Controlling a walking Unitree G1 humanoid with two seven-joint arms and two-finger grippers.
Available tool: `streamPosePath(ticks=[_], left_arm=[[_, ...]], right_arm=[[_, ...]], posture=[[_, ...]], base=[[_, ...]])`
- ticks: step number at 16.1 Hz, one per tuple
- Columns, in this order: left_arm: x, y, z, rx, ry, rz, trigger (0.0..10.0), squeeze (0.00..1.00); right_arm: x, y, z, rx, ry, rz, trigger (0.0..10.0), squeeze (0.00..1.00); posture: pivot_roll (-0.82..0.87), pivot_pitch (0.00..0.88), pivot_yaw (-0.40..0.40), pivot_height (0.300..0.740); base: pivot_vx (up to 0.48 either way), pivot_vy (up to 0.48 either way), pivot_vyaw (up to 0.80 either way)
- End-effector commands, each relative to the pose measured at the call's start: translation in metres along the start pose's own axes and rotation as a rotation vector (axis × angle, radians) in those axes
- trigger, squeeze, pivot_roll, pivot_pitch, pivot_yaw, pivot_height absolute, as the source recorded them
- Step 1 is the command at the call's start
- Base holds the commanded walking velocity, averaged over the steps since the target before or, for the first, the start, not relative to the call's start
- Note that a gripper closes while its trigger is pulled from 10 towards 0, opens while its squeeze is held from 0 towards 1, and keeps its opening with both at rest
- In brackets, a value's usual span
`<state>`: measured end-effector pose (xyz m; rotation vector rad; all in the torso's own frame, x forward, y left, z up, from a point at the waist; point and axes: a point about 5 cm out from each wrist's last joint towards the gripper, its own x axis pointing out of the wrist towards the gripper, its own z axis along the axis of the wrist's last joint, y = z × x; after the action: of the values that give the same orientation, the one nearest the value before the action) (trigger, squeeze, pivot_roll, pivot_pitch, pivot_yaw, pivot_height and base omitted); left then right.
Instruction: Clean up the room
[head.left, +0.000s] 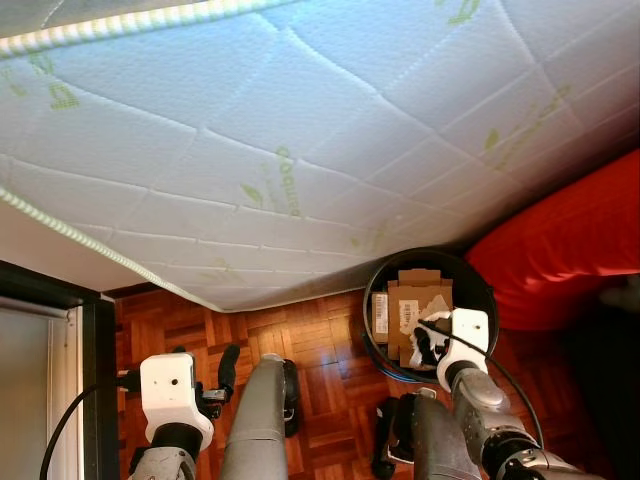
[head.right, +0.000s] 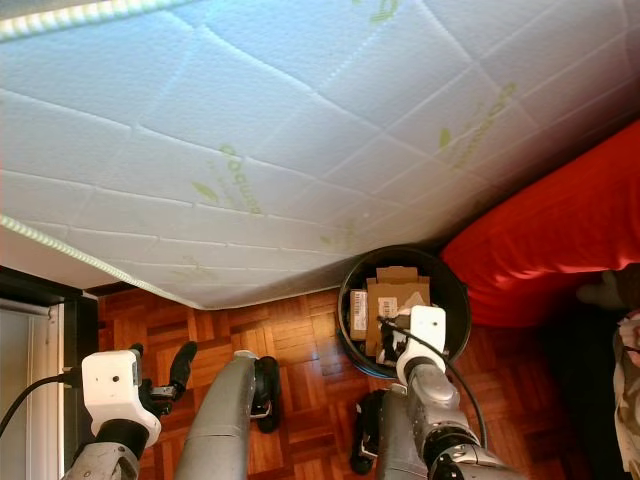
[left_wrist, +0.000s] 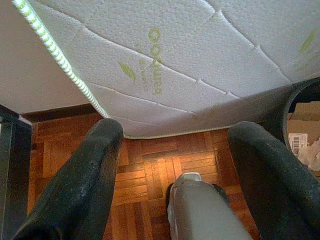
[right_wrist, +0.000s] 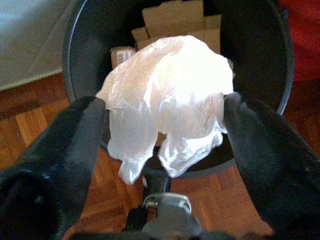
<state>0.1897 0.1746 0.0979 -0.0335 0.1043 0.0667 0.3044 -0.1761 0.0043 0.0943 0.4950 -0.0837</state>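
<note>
Parquet floor: right end effector (right_wrist: 165, 130) releases crumpled plastic (right_wrist: 167, 100) above black bin (right_wrist: 75, 45).

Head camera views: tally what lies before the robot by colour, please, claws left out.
White: 2, the quilted white mattress and the crumpled white plastic bag
Black: 1, the round black waste bin
Brown: 1, the flattened brown cardboard inside the bin
Red: 1, the red fabric bedding
Total: 5

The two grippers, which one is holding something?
Neither: the right gripper, over the black bin, has released a crumpled white plastic bag. The left gripper is open, over bare floor.
</note>
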Motion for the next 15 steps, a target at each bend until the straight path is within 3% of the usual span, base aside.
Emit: streamPosePath(ticks=[1, 11, 12, 13, 15], left_arm=[[-0.006, 0.004, -0.004, 0.013, 0.036, 0.011, 10.0, 0.00], [-0.005, 0.003, -0.005, 0.016, 0.042, 0.004, 10.0, 0.00], [-0.004, 0.003, -0.006, 0.016, 0.043, 0.003, 10.0, 0.00], [-0.002, 0.003, -0.008, 0.016, 0.047, 0.003, 10.0, 0.00], [0.001, 0.005, -0.019, 0.022, 0.076, -0.007, 10.0, 0.00]], right_arm=[[-0.006, -0.003, -0.024, 0.006, 0.082, -0.008, 10.0, 1.00], [-0.005, -0.001, -0.019, -0.008, 0.060, 0.005, 10.0, 1.00], [-0.005, 0.000, -0.019, -0.033, 0.059, 0.016, 10.0, 0.28], [-0.005, 0.002, -0.018, -0.029, 0.049, 0.020, 10.0, 0.00], [-0.005, 0.003, -0.017, -0.026, 0.025, 0.024, 10.0, 0.00]], posture=[[0.28, 0.525, 0.059, 0.662], [0.28, 0.526, 0.063, 0.662], [0.27, 0.524, 0.061, 0.662], [0.27, 0.512, 0.059, 0.662], [0.24, 0.477, 0.046, 0.662]], base=[[0.000, 0.000, 0.00], [0.000, 0.000, 0.00], [0.000, 0.000, 0.00], [0.000, 0.000, 0.00], [0.000, 0.000, 0.00]])
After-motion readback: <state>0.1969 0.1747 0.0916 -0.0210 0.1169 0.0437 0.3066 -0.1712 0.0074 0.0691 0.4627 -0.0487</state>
